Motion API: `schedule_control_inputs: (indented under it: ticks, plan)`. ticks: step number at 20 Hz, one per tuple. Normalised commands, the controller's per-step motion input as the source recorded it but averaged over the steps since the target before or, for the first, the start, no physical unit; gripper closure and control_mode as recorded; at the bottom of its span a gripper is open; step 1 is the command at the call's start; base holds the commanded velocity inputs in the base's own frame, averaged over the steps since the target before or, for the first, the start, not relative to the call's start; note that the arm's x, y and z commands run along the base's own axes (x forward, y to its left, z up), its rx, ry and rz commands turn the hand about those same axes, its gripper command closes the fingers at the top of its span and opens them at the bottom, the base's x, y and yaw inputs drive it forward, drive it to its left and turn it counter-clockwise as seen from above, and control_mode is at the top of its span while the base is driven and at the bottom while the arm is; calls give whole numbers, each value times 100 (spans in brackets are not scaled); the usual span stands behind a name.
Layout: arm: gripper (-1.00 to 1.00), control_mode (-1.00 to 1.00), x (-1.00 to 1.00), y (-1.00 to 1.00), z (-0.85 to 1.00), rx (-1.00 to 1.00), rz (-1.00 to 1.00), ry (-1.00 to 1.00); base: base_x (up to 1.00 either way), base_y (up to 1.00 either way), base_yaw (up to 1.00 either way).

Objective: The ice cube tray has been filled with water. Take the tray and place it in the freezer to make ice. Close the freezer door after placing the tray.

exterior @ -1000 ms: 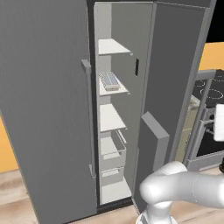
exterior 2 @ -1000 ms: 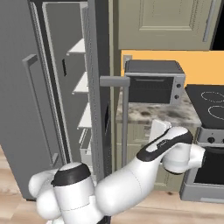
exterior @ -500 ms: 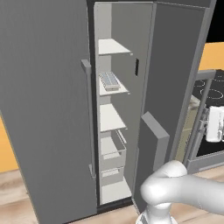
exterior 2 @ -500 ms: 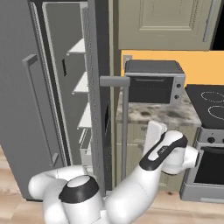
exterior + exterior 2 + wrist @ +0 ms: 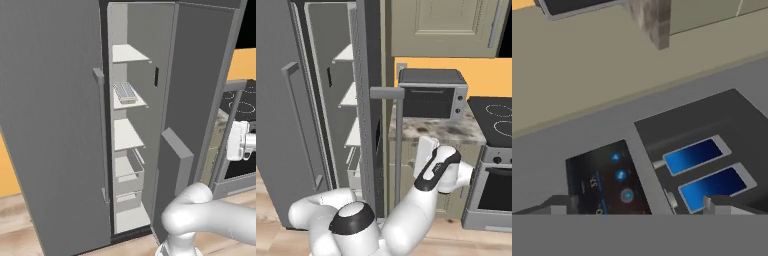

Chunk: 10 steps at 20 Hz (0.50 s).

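The freezer (image 5: pixel 131 135) stands open, and the ice cube tray (image 5: pixel 125 93) lies flat on its second white shelf from the top. The water in its cells is too small to make out. The freezer door (image 5: pixel 200 95) is swung wide, its outer face facing my hand. My gripper (image 5: pixel 420 156) hangs on the door's outer side, near the long bar handle (image 5: pixel 398 145). In the hand view my gripper (image 5: pixel 639 207) is open and empty. It faces the black dispenser recess (image 5: pixel 707 160) with its blue panels, close up.
The wider grey fridge door (image 5: pixel 50 125) is shut on the left. A toaster oven (image 5: pixel 431 92) sits on the speckled counter (image 5: pixel 431 131) just behind my hand. The stove (image 5: pixel 496 120) is to its right, with beige wall cabinets (image 5: pixel 446 25) above.
My hand has edged a little toward the outer face of the freezer door. The tray and the door have not moved.
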Motion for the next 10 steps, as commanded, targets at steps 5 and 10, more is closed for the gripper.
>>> schedule_control_inputs:
  ticks: [5, 10]
  plan:
    - [-100, -100, 7, 32, -15, -1, 7, 0, 0, 0, 0]
    - [-100, -100, 1, 34, -9, -1, 8, 0, 0, 0, 0]
